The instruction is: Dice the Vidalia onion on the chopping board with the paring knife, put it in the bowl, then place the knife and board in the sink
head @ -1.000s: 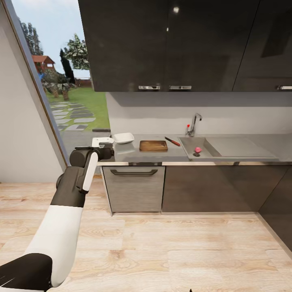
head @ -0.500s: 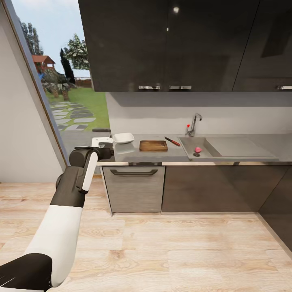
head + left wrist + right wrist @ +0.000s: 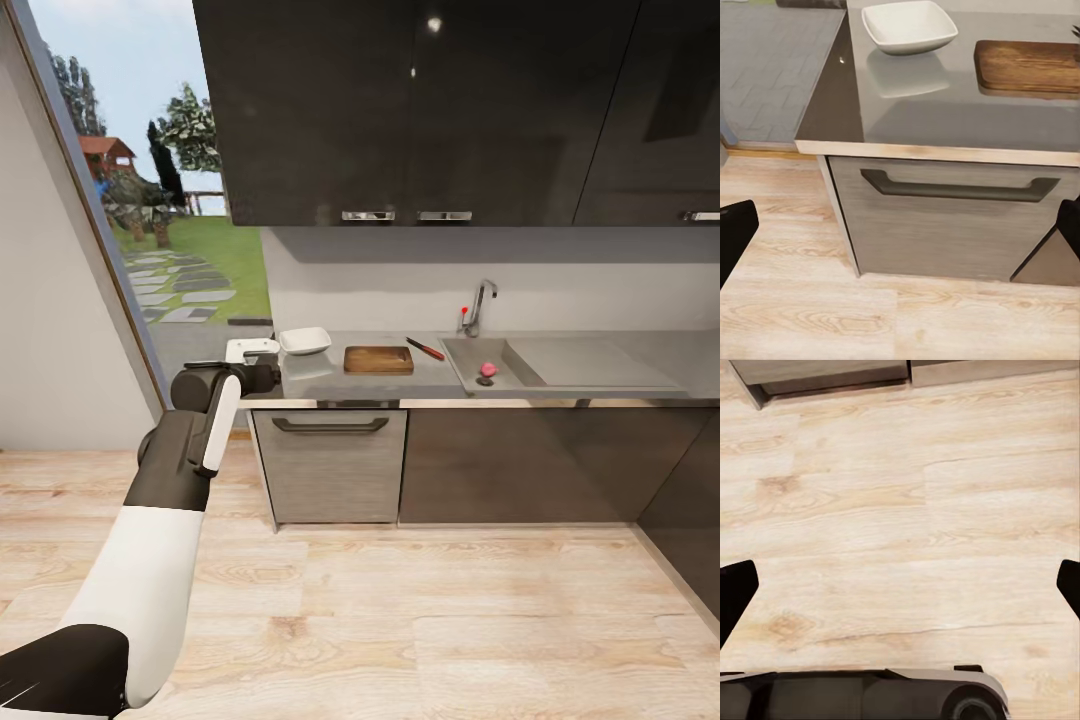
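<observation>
The left gripper (image 3: pixel 900 225) hangs off the countertop's (image 3: pixel 320 375) left end, fingers wide apart, holding nothing. On the worktop sits the bowl (image 3: pixel 304 341) (white, empty), then the chopping board (image 3: pixel 379 359), bare, and the paring knife (image 3: pixel 426 348) beside the sink (image 3: pixel 520 375). The Vidalia onion (image 3: pixel 487 371) lies in the basin by the drain. No writing is readable. The right gripper (image 3: pixel 900 589) is spread open over the wooden floor (image 3: pixel 907 510), empty.
</observation>
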Robot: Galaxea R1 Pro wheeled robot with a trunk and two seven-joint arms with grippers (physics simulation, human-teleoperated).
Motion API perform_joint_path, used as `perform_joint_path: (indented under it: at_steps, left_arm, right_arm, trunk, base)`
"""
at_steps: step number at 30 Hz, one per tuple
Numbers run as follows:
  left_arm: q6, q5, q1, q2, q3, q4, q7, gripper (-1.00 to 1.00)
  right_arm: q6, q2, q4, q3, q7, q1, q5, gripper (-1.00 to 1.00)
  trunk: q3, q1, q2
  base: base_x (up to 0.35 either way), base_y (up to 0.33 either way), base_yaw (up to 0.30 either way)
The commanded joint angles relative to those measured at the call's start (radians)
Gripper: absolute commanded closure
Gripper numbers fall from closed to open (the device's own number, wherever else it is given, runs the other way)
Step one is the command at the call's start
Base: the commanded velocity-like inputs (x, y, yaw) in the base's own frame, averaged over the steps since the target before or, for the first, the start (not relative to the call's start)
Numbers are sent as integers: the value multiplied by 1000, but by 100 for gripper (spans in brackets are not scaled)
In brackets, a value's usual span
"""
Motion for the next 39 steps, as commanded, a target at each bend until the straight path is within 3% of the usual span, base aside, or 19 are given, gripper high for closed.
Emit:
perform_joint_path:
  at_steps: [1,3,4,7,18,25,39]
  left_arm:
    - [4,7,-1,0,-1,0,8,-100]
    - [4,7,-1,0,-1,1,8,-100]
    - [4,7,-1,-1,-1,2,8,-100]
    - [4,7,-1,-1,-1,2,8,-100]
    - [5,9,-1,-2,-11,-9,6,-100]
    - [8,10,-1,-3,-10,-18,6,-100]
    - [10,10,-1,-8,-12,-48,6,-100]
  right_arm:
    - [-1,0,-11,5,5,3,-11,-100]
    - [-1,0,-37,4,4,6,-10,-100]
    - [-1,1,-117,3,2,7,-9,-100]
    - [-1,0,-186,-1,-5,8,-8,-100]
    - [12,-20,-370,-2,-82,8,-3,-100]
    - [40,-34,-394,-2,-83,8,-2,-100]
    - [36,-39,-385,3,-76,8,-2,-100]
  trunk:
    - [-2,1,-2]
    - [-2,1,-2]
    - [-2,1,-2]
    - [-2,1,-2]
    - [-2,1,-2]
    - [-2,1,-2]
    - [-2,1,-2]
  base:
    - [0,0,0]
    - [0,0,0]
    - [0,0,0]
    - [0,0,0]
    - [0,0,0]
    - [61,-1,0]
    - [261,-161,0]
